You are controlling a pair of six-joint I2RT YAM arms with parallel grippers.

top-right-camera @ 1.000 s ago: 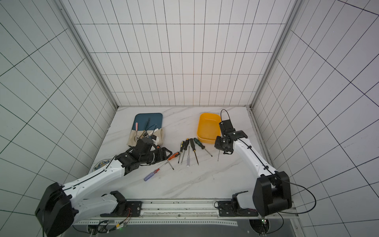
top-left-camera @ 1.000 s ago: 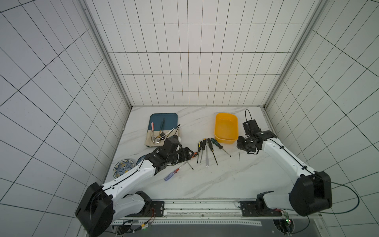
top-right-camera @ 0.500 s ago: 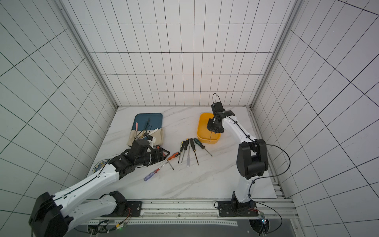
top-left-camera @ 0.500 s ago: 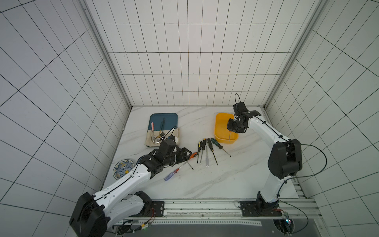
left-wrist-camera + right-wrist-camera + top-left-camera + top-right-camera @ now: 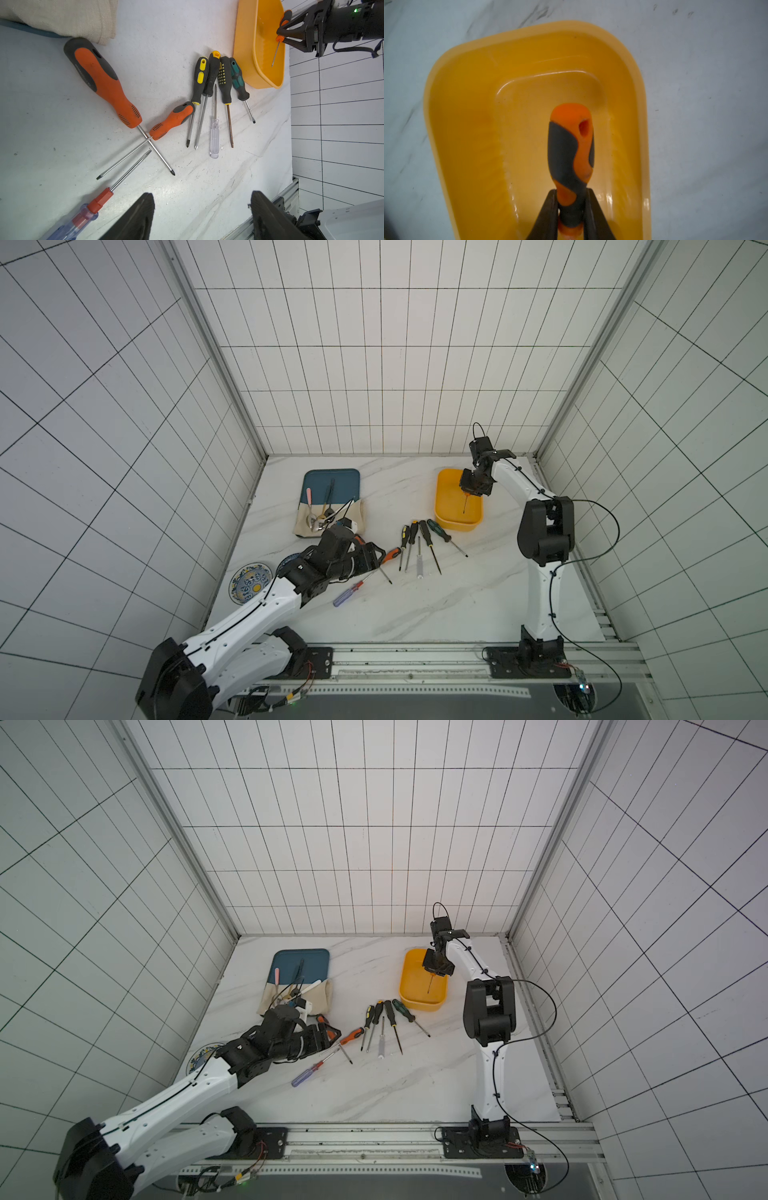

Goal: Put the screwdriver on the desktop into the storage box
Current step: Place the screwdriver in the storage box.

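Your right gripper now reaches over the box, clamped on the screwdriver by its grippy handle; it looks light and stiff; left gripper gapes.

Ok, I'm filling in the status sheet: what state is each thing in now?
right gripper: jaws shut on the small orange screwdriver
small orange screwdriver: held over the storage box, not released
storage box: upright, nothing lying inside
left gripper: jaws open, empty
other screwdrivers: lying on the desktop

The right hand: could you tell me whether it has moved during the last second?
Yes. The right hand, holding the screwdriver, moved from beside the near corner of the storage box toward the back wall, over the box.
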